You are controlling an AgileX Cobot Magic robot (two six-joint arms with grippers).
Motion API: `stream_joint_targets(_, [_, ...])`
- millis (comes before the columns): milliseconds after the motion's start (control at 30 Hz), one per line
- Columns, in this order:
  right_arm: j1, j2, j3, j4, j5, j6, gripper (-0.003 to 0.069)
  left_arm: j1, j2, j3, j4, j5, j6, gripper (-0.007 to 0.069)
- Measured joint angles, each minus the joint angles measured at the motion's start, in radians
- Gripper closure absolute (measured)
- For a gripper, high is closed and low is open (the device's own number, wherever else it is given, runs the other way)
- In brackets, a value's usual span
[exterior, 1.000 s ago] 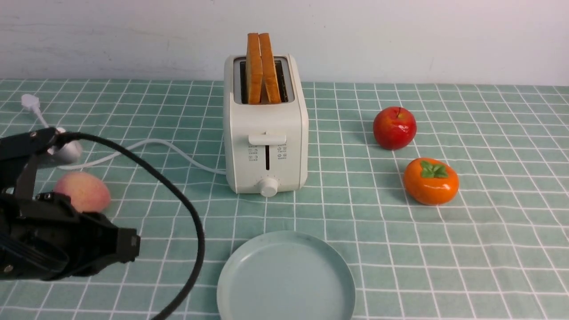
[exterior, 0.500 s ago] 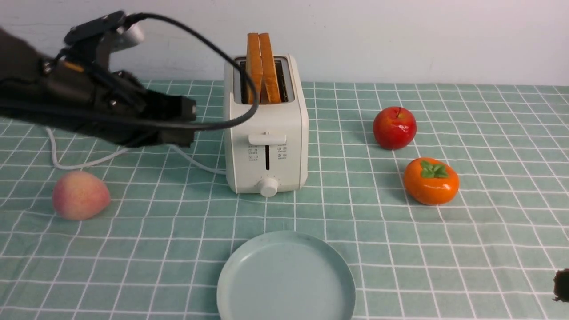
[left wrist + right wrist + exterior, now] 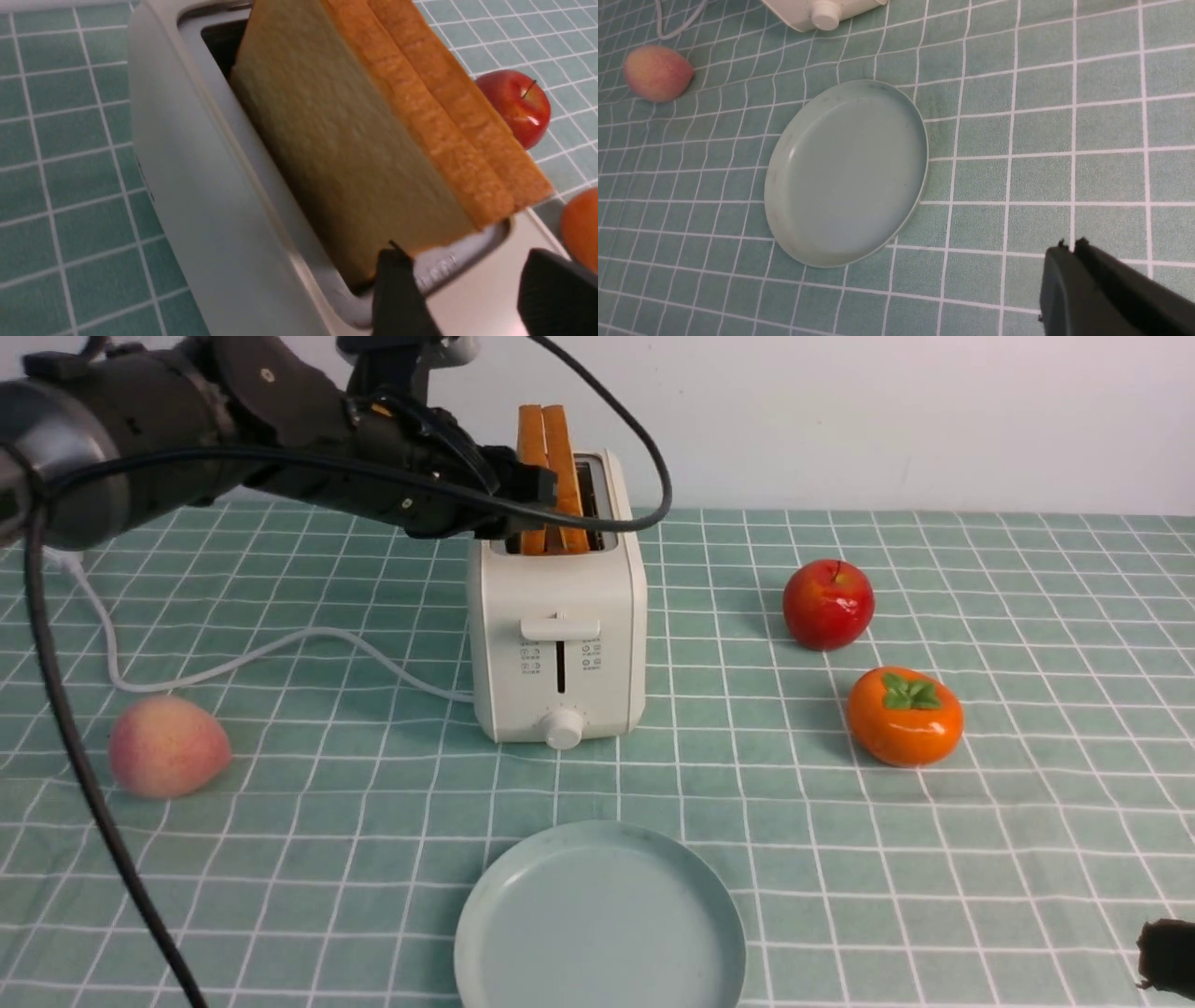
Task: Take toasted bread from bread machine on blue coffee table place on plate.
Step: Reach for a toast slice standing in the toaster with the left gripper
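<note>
At the far left the peach [image 3: 168, 747] lies on the blue coffee table [image 3: 1027, 803], well apart from everything but the white cord [image 3: 280, 644], which loops past it to the bread machine [image 3: 560, 644]; I have bare cloth between peach and plate [image 3: 597, 924]. My left arm reaches in from the upper left, above the cloth, with its black cable hanging down the left side and another loop arching over the machine's top. The left gripper [image 3: 472, 298] sits at the top rim of the machine on its left side; in the left wrist view its fingers [image 3: 399, 289] stand wide apart, released, holding nothing; one tip is just beside the lower corner of the nearer slice, and I cannot tell whether it touches.

The toasted bread [image 3: 551, 476] stands upright in the slots, two slices leaning together at the top, well proud of the rim. The table's far edge meets the white wall just behind the machine; in front, a clear strip of cloth separates its knob from the plate, which lies bare at the near edge.

To the right, the apple [image 3: 828, 604] and the persimmon [image 3: 904, 716] sit near each other, apart from the machine; past them is open cloth. The right gripper [image 3: 1073, 247] hovers well above the table at the near right corner, fingers pressed together, empty, off to the side of the plate.
</note>
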Motion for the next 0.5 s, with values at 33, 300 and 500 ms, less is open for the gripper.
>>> stream_joint_targets(33, [0.0, 0.0, 0.0, 0.0, 0.001, 0.0, 0.0647, 0.0, 0.029, -0.016, -0.002, -0.009, 0.018, 0.0197])
stream_joint_targets(300, [0.0, 0.0, 0.0, 0.0, 0.0, 0.0, 0.0646, -0.003, 0.089, -0.051, -0.008, -0.073, 0.049, 0.0117])
stream_joint_targets(500, [0.0, 0.0, 0.0, 0.0, 0.0, 0.0, 0.0644, -0.003, 0.089, -0.051, 0.047, -0.089, 0.049, 0.024])
